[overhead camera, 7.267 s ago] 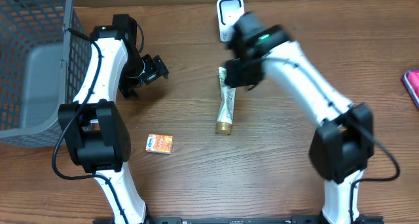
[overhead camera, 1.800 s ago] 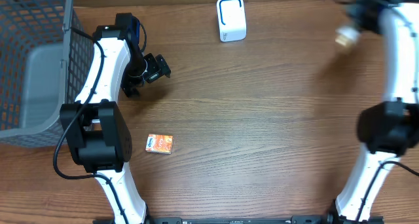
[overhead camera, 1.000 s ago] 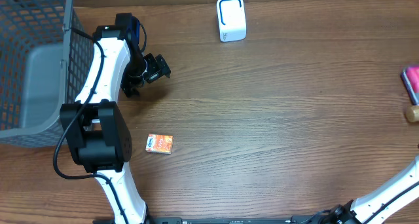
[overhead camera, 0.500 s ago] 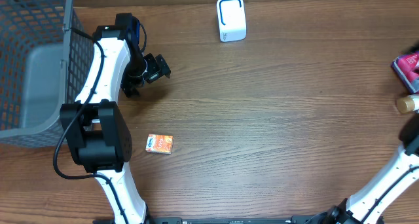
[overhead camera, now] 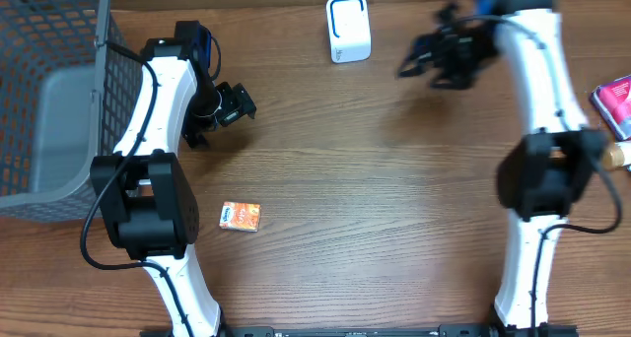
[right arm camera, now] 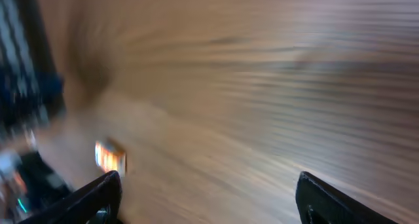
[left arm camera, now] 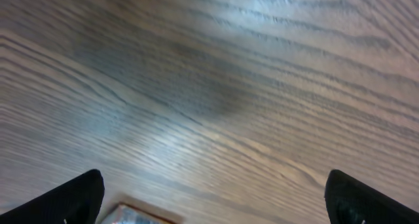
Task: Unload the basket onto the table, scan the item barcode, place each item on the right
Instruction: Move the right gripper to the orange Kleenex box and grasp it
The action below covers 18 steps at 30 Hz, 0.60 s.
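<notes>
R gripper (overhead camera: 424, 69) wide, empty, upper right; L gripper (overhead camera: 240, 102) wide too. Grab box (overhead camera: 242, 216) lower left by edges, barcode twd scanner (overhead camera: 348, 29).

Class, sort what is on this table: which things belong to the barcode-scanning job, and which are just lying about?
Job: white scanner; small orange box, probably an item to scan.
Lying about: grey mesh basket; pink packet at the right edge, though it may be another item.

Blurred table (right arm camera: 275, 80), small orange box (right arm camera: 110, 156), tool (right arm camera: 209, 188) spread
</notes>
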Available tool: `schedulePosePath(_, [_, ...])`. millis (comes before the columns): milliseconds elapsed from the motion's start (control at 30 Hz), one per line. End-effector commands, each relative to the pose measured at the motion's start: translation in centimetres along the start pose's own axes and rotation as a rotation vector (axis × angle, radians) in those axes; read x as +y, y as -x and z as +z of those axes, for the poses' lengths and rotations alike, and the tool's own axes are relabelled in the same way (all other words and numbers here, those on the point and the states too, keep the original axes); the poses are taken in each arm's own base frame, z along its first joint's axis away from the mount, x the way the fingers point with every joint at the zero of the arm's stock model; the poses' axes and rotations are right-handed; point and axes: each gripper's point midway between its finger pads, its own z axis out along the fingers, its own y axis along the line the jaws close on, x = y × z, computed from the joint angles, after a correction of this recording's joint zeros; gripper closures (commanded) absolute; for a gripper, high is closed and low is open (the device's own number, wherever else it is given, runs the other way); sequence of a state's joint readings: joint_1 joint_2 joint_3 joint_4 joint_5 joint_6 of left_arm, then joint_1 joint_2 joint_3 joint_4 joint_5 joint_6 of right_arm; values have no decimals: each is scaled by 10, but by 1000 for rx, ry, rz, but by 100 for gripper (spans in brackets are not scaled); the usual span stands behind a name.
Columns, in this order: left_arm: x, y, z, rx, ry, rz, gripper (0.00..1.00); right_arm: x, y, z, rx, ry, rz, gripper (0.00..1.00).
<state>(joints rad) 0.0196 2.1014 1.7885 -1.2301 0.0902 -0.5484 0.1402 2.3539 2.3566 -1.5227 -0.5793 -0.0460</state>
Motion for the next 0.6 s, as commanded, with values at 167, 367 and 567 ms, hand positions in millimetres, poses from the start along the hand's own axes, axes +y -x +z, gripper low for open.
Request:
schedulePosePath(167, [21, 32, -5, -111, 51, -112, 0, 120, -57, 132, 153, 8, -448, 22])
schedulePosePath(367, [38, 38, -6, -106, 57, -160, 0, 170, -109, 189, 224, 44, -655, 22])
schedulePosePath(567, [41, 36, -6, -97, 63, -165, 0, 195, -146, 225, 253, 58, -779, 22])
